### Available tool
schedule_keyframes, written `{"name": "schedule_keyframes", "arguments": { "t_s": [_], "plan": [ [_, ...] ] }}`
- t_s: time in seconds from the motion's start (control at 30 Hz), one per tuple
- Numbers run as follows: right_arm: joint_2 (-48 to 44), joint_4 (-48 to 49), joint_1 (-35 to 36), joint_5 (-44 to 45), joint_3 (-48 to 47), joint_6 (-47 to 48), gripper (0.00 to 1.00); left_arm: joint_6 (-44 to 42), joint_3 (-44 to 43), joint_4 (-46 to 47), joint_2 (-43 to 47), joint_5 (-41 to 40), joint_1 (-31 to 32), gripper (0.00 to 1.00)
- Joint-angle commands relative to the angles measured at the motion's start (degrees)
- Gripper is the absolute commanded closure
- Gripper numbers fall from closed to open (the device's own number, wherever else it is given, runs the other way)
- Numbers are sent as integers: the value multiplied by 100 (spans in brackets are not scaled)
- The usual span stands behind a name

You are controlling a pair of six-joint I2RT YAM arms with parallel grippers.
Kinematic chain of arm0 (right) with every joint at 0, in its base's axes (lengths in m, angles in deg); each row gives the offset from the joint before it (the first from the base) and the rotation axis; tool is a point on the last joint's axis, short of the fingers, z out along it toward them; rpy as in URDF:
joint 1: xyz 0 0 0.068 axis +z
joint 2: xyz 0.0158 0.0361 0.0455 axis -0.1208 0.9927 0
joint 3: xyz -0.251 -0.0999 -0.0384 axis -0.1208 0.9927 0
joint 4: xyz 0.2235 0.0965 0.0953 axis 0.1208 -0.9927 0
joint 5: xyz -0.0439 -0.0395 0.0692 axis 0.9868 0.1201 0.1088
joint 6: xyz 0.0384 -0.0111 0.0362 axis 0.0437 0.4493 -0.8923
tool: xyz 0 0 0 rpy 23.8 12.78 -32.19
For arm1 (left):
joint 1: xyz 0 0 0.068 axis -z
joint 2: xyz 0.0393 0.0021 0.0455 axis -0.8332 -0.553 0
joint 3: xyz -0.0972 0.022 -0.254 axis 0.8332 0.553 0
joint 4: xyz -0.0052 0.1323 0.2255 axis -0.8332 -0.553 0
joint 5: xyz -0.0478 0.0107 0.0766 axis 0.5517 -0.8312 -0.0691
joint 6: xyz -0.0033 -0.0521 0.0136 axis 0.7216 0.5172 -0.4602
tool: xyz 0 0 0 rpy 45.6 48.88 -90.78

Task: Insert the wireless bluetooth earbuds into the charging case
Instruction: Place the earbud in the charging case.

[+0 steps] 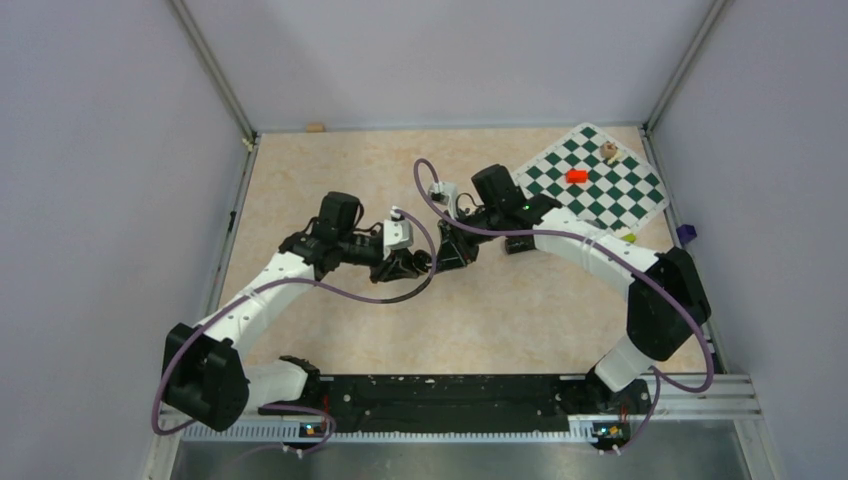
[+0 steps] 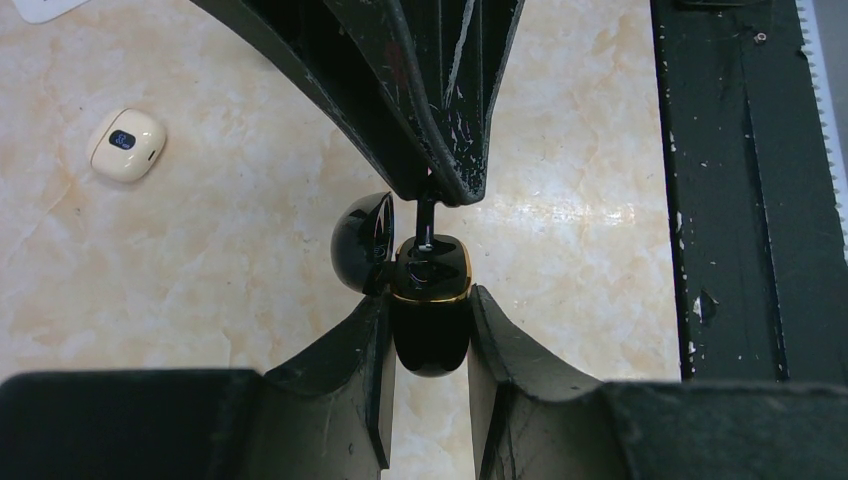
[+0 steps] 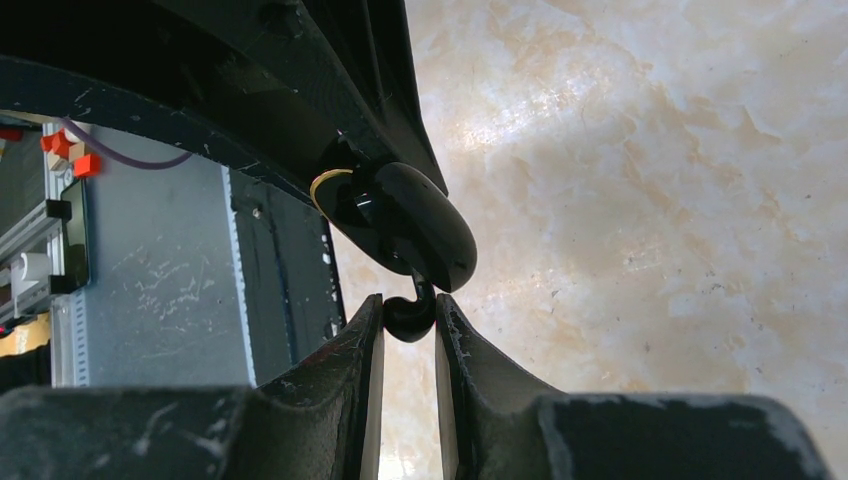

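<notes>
My left pincer (image 2: 428, 300) pinches the open case (image 2: 430, 345) above the worktop (image 2: 200, 250). My right pincer (image 3: 408, 302) pinches an earbud (image 2: 425, 225) at its mouth. Tilted, it could jam or slip free and drop.

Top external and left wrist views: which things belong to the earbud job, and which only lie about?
Job:
- charging case, lid open, in the left gripper
- one earbud, in the right gripper, stem at the case's opening

Lying about:
- small cream-coloured object
- chessboard mat
- red block on the mat
</notes>
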Motion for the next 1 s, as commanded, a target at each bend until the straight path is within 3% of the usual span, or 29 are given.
{"name": "schedule_keyframes", "arguments": {
  "t_s": [0.0, 0.97],
  "plan": [
    [53, 134, 72, 43, -78, -66, 100, -31, 6, 205, -28, 150, 66, 100],
    [-32, 1046, 98, -127, 313, -684, 100, -59, 1, 176, -152, 128, 209, 100]
  ]
}}
